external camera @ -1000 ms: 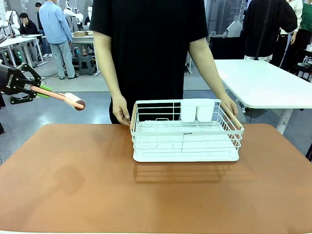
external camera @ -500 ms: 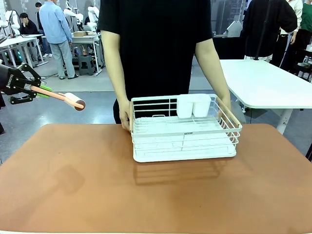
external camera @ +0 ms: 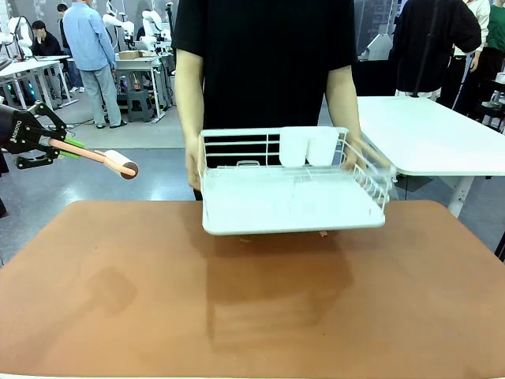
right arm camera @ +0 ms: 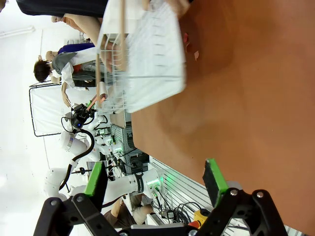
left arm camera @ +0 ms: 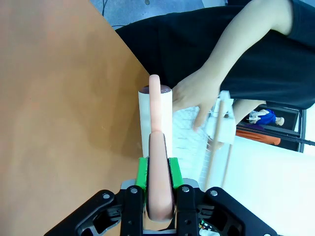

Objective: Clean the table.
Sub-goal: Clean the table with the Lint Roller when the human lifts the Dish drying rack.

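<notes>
My right gripper (right arm camera: pixel 153 179) gapes toward the table (external camera: pixel 118 300), my left gripper (external camera: pixel 69 148) clamps the lint roller (external camera: pixel 118 163) above its left part, and with the person's hands (external camera: pixel 193 170) holding the dish rack (external camera: pixel 292 201) above its far side, I'd next roll there.

A tilted white dish rack (external camera: pixel 292 209) holds a white cutlery holder near a white-topped table (external camera: pixel 426 134).

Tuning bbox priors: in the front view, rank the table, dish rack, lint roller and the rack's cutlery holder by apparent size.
1. table
2. dish rack
3. cutlery holder and lint roller: similar in area. The roller is long and thin and the holder is blocky, so they are too close to rank.
</notes>
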`<state>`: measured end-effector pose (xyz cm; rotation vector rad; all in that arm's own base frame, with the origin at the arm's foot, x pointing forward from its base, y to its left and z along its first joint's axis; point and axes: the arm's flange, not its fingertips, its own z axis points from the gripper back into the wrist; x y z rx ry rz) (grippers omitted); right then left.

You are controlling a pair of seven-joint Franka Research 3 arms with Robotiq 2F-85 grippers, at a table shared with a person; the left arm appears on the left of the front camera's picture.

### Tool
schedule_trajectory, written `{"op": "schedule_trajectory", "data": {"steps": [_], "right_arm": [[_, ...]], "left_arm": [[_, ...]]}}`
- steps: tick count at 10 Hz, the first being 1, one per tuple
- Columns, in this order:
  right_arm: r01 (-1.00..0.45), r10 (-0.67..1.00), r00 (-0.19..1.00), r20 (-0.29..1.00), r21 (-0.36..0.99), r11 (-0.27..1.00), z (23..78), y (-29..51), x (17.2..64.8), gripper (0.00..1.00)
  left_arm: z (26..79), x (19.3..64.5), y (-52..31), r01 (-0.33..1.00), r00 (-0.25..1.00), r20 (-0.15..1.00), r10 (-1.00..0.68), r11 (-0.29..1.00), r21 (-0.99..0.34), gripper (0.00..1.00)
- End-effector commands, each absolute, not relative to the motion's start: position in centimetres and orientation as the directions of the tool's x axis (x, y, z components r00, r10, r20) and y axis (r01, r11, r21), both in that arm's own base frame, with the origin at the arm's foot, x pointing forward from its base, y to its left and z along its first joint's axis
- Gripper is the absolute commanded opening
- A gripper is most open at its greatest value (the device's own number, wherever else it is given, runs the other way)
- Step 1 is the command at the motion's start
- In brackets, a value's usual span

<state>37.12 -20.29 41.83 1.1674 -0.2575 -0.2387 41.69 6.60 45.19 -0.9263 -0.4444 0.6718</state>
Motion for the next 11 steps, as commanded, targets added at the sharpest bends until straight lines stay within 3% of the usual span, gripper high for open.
{"op": "schedule_trajectory", "data": {"steps": [1, 7, 8, 11], "right_arm": [[0.030, -0.315, 0.944, 0.095, 0.929, 0.370, 42.2, -20.2, 37.0, 1.00], [0.030, -0.315, 0.944, 0.095, 0.929, 0.370, 42.2, -20.2, 37.0, 1.00], [0.030, -0.315, 0.944, 0.095, 0.929, 0.370, 42.2, -20.2, 37.0, 1.00], [0.030, -0.315, 0.944, 0.095, 0.929, 0.370, 42.2, -20.2, 37.0, 1.00]], "left_arm": [[45.2, 41.7, 6.6, -0.333, 0.714, 0.068, 0.697, 0.424, -0.842, 0.01], [45.2, 41.7, 6.6, -0.333, 0.714, 0.068, 0.697, 0.424, -0.842, 0.01], [45.2, 41.7, 6.6, -0.334, 0.714, 0.067, 0.697, 0.424, -0.842, 0.21], [50.1, 47.3, 4.9, -0.132, 0.924, 0.167, 0.343, 0.698, -0.704, 0.21]]}}
